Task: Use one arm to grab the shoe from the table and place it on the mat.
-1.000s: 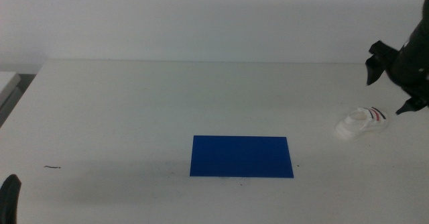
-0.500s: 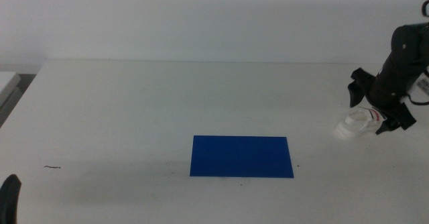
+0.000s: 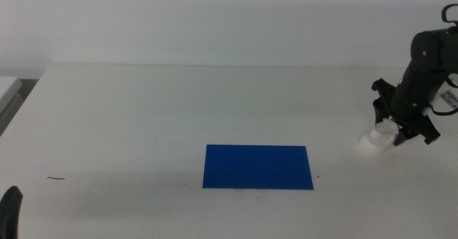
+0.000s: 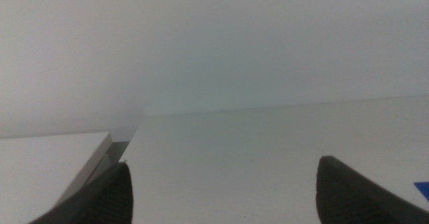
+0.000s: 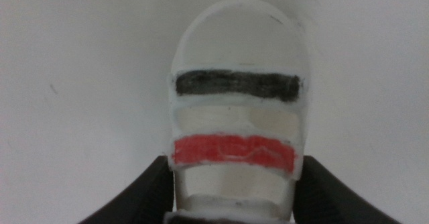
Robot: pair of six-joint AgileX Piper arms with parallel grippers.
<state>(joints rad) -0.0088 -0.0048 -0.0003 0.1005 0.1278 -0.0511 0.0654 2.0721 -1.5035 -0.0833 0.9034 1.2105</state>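
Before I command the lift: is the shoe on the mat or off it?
Off. The shoe sits on the table, right of the mat, between the right gripper jaws.

Light: bright and even, white walls and worktop (image 3: 143, 110) nearly merging.
Shadows: faint, soft grey along the near edge of the blue mat (image 3: 257, 167) and beside the shoe (image 3: 375, 139).
Glare: none.
Focus: middle view slightly soft; left wrist view hazy, its jaws blurred; right wrist view blurs the sandal's (image 5: 234, 110) edges and strap outlines.
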